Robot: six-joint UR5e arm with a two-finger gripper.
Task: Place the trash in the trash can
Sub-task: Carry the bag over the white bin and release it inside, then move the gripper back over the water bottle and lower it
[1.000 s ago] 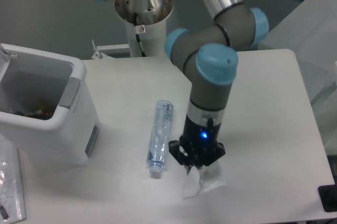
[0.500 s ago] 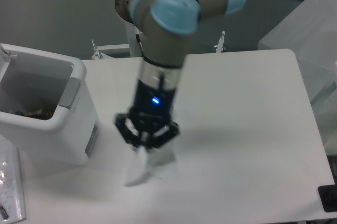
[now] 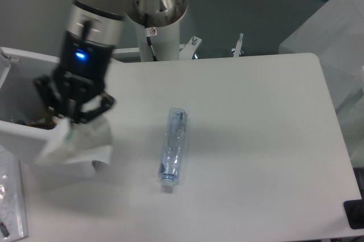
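My gripper [image 3: 69,122] hangs over the right rim of the white trash can [image 3: 17,139], at the left of the table. It is shut on the crumpled clear wrapper [image 3: 71,144], which dangles below the fingers and covers part of the can's right wall. The clear bluish bottle [image 3: 173,145] lies on the table's middle, cap toward the front, well to the right of the gripper. Some dark scraps show inside the can.
The arm's white base post [image 3: 156,20] stands at the table's back edge. A flat clear packet [image 3: 8,202] lies at the front left corner. A dark object [image 3: 354,213] sits off the front right corner.
The gripper has carried the wrapper leftward from the table's front middle to the trash can's rim, uncovering the bottle, which has not moved.
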